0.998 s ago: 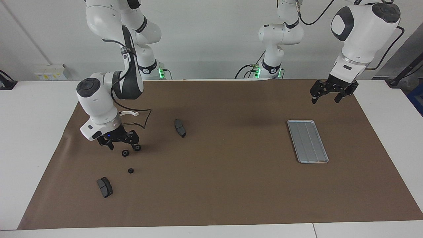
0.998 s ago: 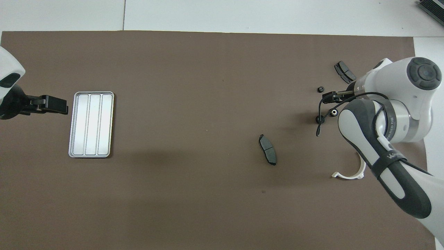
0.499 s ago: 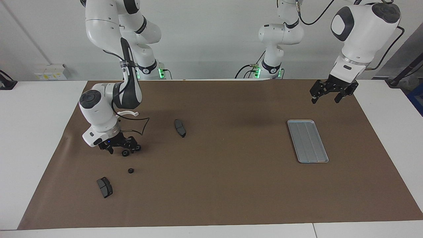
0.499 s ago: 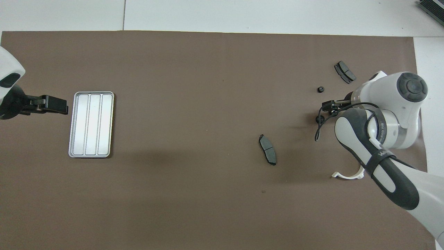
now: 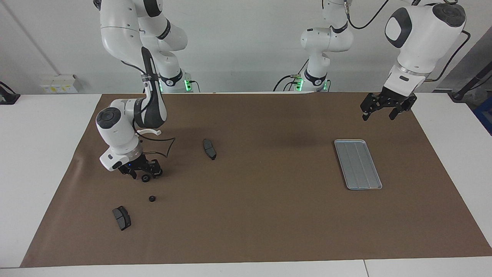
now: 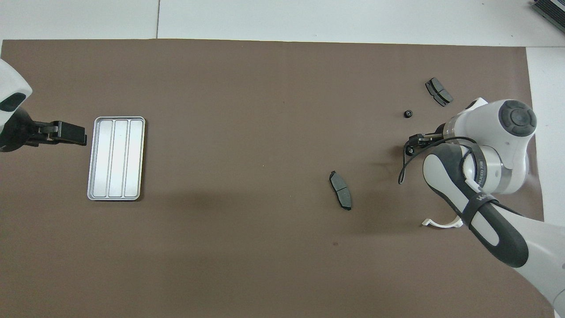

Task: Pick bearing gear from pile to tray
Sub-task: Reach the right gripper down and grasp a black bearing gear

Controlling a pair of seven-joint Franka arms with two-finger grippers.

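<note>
White table [image 5: 46, 161] carries a big brown rectangular paper mat [image 5: 261, 215] over most of its top; plain white wall at the robots' end, two arm bases with green lights there, a pale wall box toward the right arm's end.

Small rectangular silver-grey metal tray [image 5: 358, 164] with rounded corners, raised rim and lengthwise grooves lies on the mat toward the left arm's end; nothing in it. In the overhead view it sits at about 9 o'clock from mat centre [image 6: 115, 158].

Pile of loose parts sits toward the right arm's end, about 3 o'clock in the overhead view. Right gripper [image 5: 141, 170] is down at the mat, its tips around a small black round gear [image 5: 145, 178]; fingers partly closed, can't tell if they grip it yet. A second small black gear [image 5: 152, 199] lies at 5 o'clock from the first in the facing view, farther from the robots. Dark grey brake pad [image 5: 122, 218] lies farther out still; another dark grey brake pad [image 5: 209, 149] lies apart toward mat centre. White half-ring bracket [image 5: 149, 132] is beside the right arm's wrist, nearer the robots, partly hidden.

Left gripper [image 5: 385, 107] waits in the air at 12 o'clock from the tray in the facing view, jaws spread wide, holding nothing.
</note>
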